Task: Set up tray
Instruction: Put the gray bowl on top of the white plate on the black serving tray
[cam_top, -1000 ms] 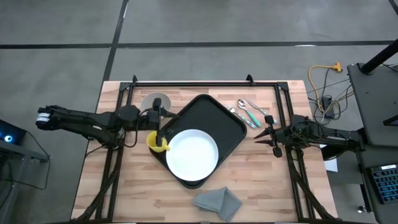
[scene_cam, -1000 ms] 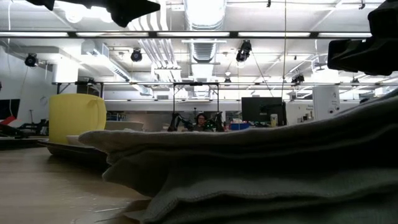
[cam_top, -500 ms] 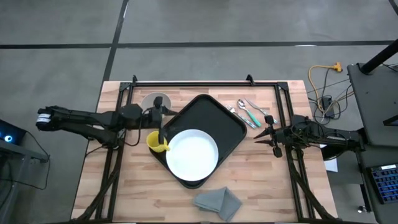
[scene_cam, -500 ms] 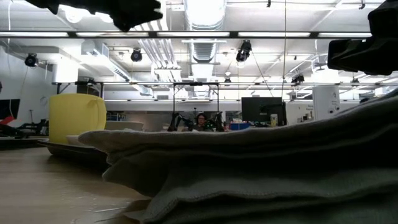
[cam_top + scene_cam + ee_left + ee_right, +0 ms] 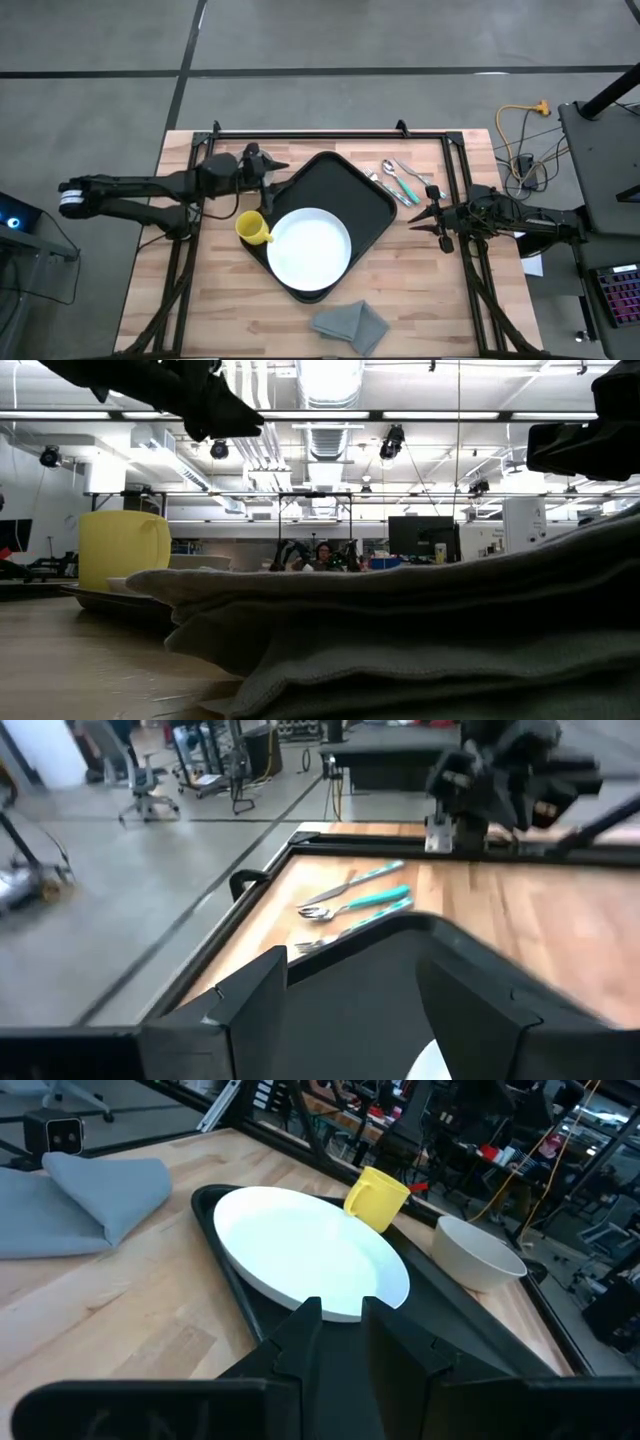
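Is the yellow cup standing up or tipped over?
Standing up. The yellow cup sits upright on the tray's edge beside the white plate, opening facing up.

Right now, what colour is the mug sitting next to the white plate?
Yellow. The mug shows best in the right wrist view, beside the white plate.

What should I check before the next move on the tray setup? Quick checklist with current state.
1. Plate on the tray: ok, lies in its near half.
2. Yellow mug on the tray: ok, sits upright at the left rim beside the plate.
3. Left gripper free: ok, open, empty, over the tray's far left edge, above the bowl.
4. Bowl on the tray: not ok, on the table outside the rim.
5. Cutlery on the tray: not ok, on the table right of it.
6. Napkin on the tray: not ok, on the table near the front edge.
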`<state>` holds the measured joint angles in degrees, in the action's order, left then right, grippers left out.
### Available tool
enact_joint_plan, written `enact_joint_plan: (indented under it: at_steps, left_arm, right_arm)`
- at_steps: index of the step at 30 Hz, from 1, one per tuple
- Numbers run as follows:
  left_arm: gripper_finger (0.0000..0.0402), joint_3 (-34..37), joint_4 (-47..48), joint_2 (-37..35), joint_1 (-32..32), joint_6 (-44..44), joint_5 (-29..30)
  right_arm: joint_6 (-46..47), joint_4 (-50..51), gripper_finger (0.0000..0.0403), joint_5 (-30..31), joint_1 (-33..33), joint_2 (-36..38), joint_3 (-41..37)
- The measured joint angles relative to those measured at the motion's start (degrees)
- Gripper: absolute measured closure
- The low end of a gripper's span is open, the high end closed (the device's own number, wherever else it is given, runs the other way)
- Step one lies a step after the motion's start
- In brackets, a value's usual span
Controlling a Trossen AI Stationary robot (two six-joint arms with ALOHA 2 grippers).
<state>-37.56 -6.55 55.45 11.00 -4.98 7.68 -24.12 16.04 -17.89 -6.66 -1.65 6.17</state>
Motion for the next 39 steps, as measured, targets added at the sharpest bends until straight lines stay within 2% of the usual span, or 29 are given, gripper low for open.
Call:
enact_joint_plan:
  at_steps: [9,14,18,34,39]
  left_arm:
    - [0.0193,0.00,0.00,1.35,0.01,-9.23,0.47]
    - [0.0193,0.02,0.43,1.78,0.88,-10.00,8.45]
    - [0.0193,0.05,1.68,2.02,1.97,-8.21,13.80]
    - [0.0193,0.05,1.96,12.33,6.52,4.78,15.35]
    - [0.0193,-4.19,13.74,16.11,9.34,10.50,15.65]
  right_arm:
    - [0.04,-0.01,0.0335,0.00,0.00,0.00,0.00]
    - [-0.02,0.00,0.0335,0.00,-0.01,0.00,0.00]
    - [-0.02,-0.01,0.0335,0.00,-0.01,0.00,0.00]
    - [0.01,-0.01,0.0335,0.00,-0.01,0.00,0.00]
    - [-0.04,-0.01,0.0335,0.00,-0.01,0.00,0.02]
